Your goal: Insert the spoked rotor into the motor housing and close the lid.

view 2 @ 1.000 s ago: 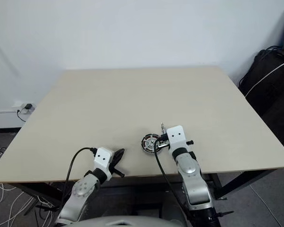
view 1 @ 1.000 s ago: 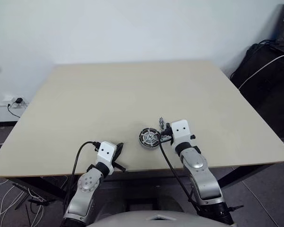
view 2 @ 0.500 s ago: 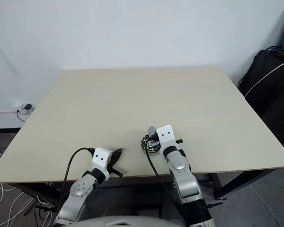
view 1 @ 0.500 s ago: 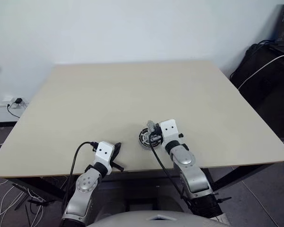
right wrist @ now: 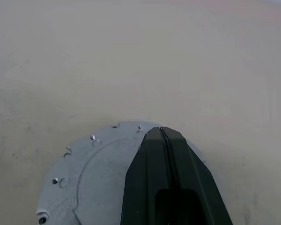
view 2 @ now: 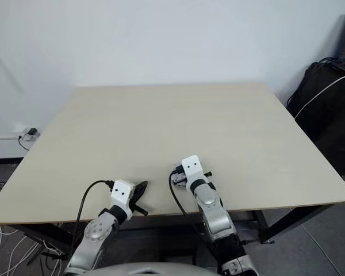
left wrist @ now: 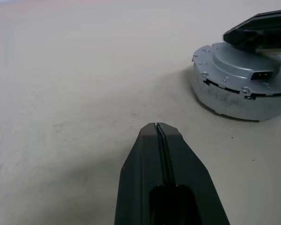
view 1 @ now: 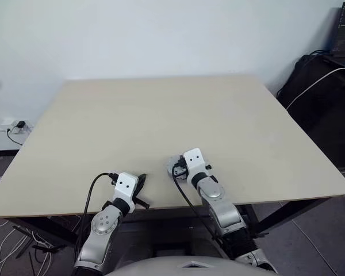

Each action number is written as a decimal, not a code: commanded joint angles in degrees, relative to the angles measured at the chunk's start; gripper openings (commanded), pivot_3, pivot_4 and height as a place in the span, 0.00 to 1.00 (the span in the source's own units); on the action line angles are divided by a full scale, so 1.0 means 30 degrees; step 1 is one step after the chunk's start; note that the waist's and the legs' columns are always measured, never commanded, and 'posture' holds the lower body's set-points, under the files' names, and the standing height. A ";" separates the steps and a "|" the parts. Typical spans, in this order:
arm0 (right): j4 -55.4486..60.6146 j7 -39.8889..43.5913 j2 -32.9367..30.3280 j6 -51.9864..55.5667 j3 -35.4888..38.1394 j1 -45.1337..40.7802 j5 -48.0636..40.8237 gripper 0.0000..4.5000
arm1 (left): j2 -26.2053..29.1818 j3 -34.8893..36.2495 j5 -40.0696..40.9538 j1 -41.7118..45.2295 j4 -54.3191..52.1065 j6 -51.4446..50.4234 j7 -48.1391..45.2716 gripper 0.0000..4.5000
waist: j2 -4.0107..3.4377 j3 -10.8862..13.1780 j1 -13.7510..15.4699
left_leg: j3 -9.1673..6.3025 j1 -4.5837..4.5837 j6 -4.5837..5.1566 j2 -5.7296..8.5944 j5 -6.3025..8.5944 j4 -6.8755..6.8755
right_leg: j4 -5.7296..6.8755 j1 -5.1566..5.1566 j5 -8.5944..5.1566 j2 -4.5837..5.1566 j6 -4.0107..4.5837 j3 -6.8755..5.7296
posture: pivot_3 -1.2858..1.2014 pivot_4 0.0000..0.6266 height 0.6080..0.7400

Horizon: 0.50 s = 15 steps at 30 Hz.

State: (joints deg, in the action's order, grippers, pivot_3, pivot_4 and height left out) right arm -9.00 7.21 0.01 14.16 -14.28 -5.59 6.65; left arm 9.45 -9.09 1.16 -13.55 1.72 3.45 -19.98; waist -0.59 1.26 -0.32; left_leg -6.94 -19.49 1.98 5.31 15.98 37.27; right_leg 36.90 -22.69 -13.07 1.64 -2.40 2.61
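Bright even light, soft faint shadows (no glare), sharp focus

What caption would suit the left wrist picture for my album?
Shut left pincer rests low over the beige table, facing the closed grey motor housing with the right pincer on its lid.

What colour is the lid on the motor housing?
Light grey, plain metal: the lid shows best in the left wrist view.
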 commanded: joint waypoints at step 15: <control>0.6222 0.7764 -0.5189 0.3710 0.0872 -0.0817 -0.4290 0.13 | -0.0164 -0.0063 0.0095 0.0015 -0.0607 0.0533 0.0182 0.00 | 0.0010 0.0055 -0.0031 | -0.0021 -0.0053 0.0009 0.0000 0.0004 0.0003 | -0.0025 -0.0024 -0.0001 0.0011 -0.0006 -0.0023 | 0.52 0.00 1.00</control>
State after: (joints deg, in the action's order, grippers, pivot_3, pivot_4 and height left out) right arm 7.65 28.73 -15.12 25.56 -11.68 -6.81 -5.23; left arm 9.14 -9.29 1.15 -14.32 1.68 3.53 -19.33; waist -0.56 1.42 -0.41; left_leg -7.01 -19.66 2.01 5.30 15.99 37.28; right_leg 36.83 -22.76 -13.08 1.67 -2.42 2.53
